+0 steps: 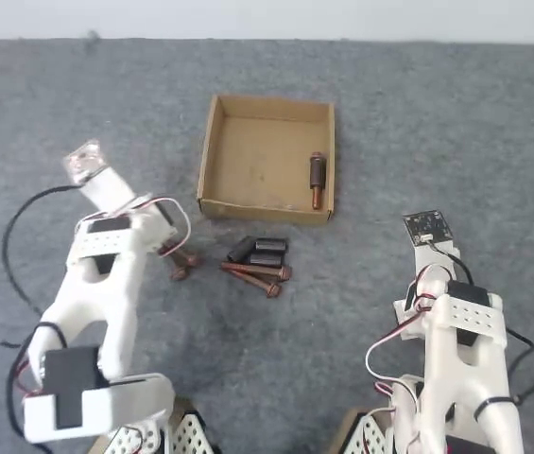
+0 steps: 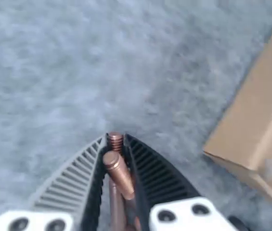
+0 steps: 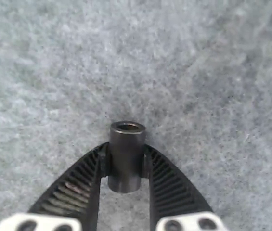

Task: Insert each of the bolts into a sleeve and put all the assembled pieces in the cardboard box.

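Bolts (image 1: 257,276), threaded copper, lie beside smooth dark sleeves (image 1: 259,252) just outside the cardboard box (image 1: 208,151), which holds one assembled piece (image 1: 317,180). Left gripper (image 2: 115,140) pinches two copper bolts (image 2: 119,175); right gripper (image 3: 126,150) pinches a hollow cylindrical sleeve (image 3: 125,161).

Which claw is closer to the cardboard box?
Left. The left claw, gripping two bolts, sits by the near left corner of the cardboard box; the right claw, holding a sleeve, is farther off to its right.
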Motion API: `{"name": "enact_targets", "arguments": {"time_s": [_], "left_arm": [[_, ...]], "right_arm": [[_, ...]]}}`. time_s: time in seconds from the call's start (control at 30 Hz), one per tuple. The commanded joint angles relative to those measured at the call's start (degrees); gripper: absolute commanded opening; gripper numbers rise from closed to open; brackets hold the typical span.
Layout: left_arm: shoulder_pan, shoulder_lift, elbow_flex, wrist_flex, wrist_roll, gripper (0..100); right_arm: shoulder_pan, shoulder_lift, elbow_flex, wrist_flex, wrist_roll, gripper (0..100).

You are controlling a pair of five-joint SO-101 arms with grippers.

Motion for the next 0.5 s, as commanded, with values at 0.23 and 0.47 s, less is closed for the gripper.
{"name": "enact_targets", "arguments": {"time_s": [0.23,0.47], "left_arm": [[-8.44,-1.93,-1.89,3.87,-14.15,1],[-9.58,-2.02,-10.77,20.4,-38.59,1]], "right_arm": [[0.57,-1.89,-0.26,-0.75,0.62,0.7],[0.57,-1.89,-0.26,-0.66,0.62,0.7]]}}
